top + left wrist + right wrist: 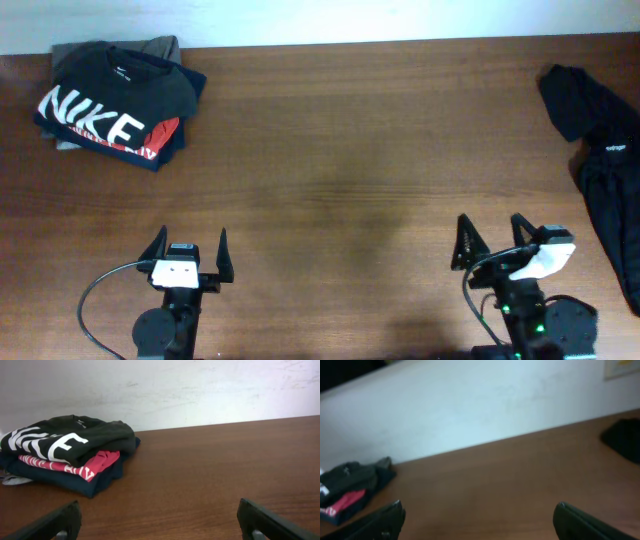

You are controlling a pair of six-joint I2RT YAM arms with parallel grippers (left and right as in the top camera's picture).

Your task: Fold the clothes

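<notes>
- Folded stack of clothes (150,135), NIKE shirt (100,100) on top: table's (350,150) far left corner.
- Loose black garment (600,160): table's far right edge, unfolded.
- Left claw (191,240), right claw (490,228): both released, empty, over table's near edge.

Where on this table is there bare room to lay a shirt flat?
The whole middle of the table is bare, between the folded stack topped by the NIKE T-shirt and the crumpled black garment, ahead of the left gripper and right gripper. Crowded: far-left corner, right edge.
</notes>
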